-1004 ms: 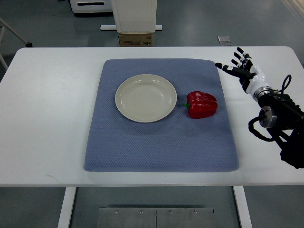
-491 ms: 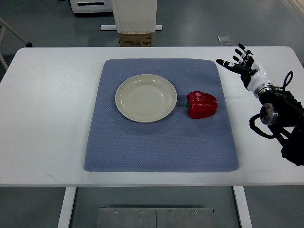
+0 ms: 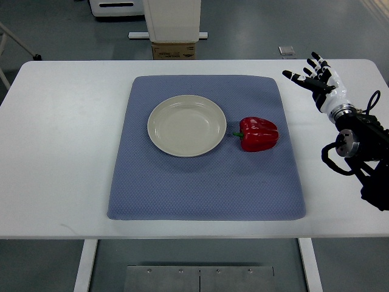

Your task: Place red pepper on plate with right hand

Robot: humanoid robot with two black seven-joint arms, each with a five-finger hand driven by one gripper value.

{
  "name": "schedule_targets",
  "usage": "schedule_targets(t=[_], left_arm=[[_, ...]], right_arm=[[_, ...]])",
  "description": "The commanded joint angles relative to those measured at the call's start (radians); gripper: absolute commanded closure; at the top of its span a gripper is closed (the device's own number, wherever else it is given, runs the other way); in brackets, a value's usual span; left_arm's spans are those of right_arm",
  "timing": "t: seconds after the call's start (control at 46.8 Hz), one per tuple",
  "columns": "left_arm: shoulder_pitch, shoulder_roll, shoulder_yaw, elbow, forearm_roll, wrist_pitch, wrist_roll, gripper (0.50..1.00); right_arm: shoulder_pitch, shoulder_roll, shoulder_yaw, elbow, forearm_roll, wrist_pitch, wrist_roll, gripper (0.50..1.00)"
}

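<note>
The right hand (image 3: 320, 82) hovers over the table's (image 3: 67, 152) far right corner, fingers spread, holding nothing. The red pepper (image 3: 259, 134) lies on the blue mat (image 3: 200, 188), just right of the plate (image 3: 186, 126).

Right hand (image 3: 321, 84) has shifted away from the blue mat (image 3: 206, 182), moving toward the far right corner of the surface (image 3: 61, 140). Fingers (image 3: 293, 76) remain spread, holding nothing.
</note>
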Motion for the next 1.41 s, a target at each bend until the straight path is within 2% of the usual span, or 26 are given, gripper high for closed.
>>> schedule_targets(t=[0.0, 1.047, 1.239, 1.389], left_arm=[[0.000, 0.000, 0.000, 0.000, 0.000, 0.000, -0.001, 0.500], [0.000, 0.000, 0.000, 0.000, 0.000, 0.000, -0.001, 0.500], [0.000, 0.000, 0.000, 0.000, 0.000, 0.000, -0.001, 0.500], [0.000, 0.000, 0.000, 0.000, 0.000, 0.000, -0.001, 0.500]], right_arm=[[0.001, 0.002, 0.000, 0.002, 0.000, 0.001, 0.001, 0.500], [0.006, 0.006, -0.001, 0.000, 0.002, 0.004, 0.000, 0.500], [0.004, 0.005, -0.001, 0.002, 0.000, 0.096, 0.001, 0.500], [0.004, 0.005, -0.003, 0.002, -0.005, 0.106, 0.001, 0.500]])
